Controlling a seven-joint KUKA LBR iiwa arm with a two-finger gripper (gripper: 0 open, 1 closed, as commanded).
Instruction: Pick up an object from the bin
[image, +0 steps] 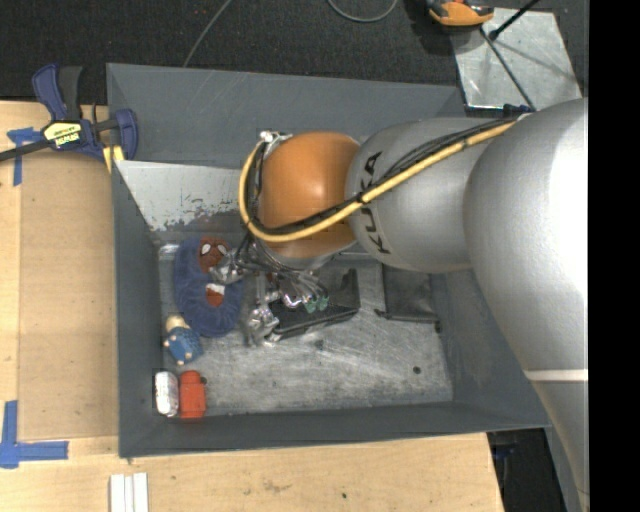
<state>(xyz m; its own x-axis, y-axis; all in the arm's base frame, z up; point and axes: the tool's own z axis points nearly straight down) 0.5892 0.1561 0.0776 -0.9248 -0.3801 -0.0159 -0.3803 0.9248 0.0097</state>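
The hand (263, 318) hangs low in the middle of the grey metal bin (300, 100), clenched or released I cannot tell, between a floppy blue plush toy (198, 298) just left and a flat black plastic piece (338, 298) just right.

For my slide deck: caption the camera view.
KUKA arm's gripper low in the grey bin, between a blue plush toy and a flat black object.

blue plush toys (200, 298) 2; red-white toy (181, 394) 1; dark flat pieces (340, 298) 2
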